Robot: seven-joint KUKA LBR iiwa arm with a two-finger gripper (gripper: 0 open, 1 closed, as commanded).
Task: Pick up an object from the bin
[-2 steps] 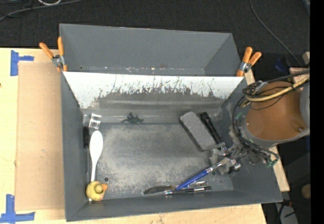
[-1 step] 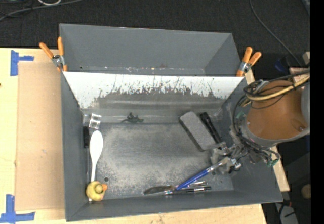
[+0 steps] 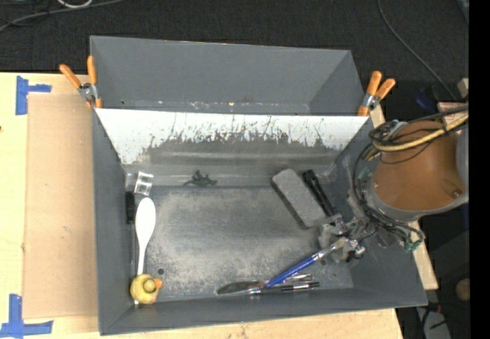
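Observation:
My gripper (image 3: pixel 341 244) is low at the bin's right side, near the front right corner. A blue pen (image 3: pixel 295 268) lies slanted on the floor, and its upper end reaches up to the gripper. Whether that end is touched or gripped I cannot tell. Just beside the pen's lower end lie a silver pen-like stick and a dark one (image 3: pixel 256 287), along the front wall. Up and left of the gripper a grey oblong block (image 3: pixel 295 196) lies flat, with a black bar-shaped thing (image 3: pixel 316 190) against its right side.
At the left wall a white spoon (image 3: pixel 144 227) lies lengthwise, with a small clear thing (image 3: pixel 142 182) above it and a yellow lump (image 3: pixel 145 288) below it. A small dark scrap (image 3: pixel 200 178) rests at the back. The orange-brown wrist cover and cables overhang the right rim.

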